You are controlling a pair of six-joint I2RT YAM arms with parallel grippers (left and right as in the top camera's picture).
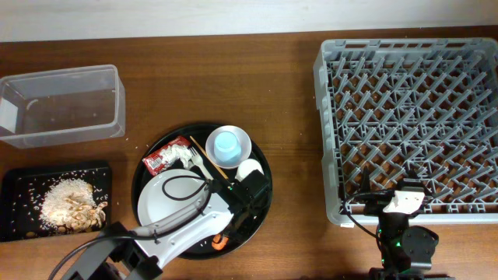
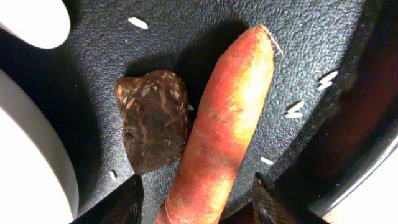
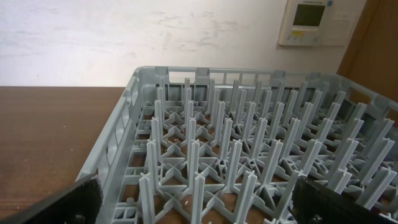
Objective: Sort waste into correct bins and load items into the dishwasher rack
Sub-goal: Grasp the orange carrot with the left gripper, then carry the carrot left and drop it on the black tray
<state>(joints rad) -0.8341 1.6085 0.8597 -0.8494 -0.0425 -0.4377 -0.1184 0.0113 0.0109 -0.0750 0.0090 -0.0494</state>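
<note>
Left gripper (image 2: 196, 198), jaws apart, straddles the orange carrot (image 2: 227, 112), tip pointing diagonally away, up-right.

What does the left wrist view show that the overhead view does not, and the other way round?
Only the left wrist: a dark brown scrap beside the orange carrot, stray rice grains, and the left hand's open fingers flanking the carrot's lower end. Only the overhead: the clear tub, the flat black tray with its rice pile, the grey rack, the snack wrapper, the light-blue cup. Both: the carrot, the round black tray, the white plate.
</note>
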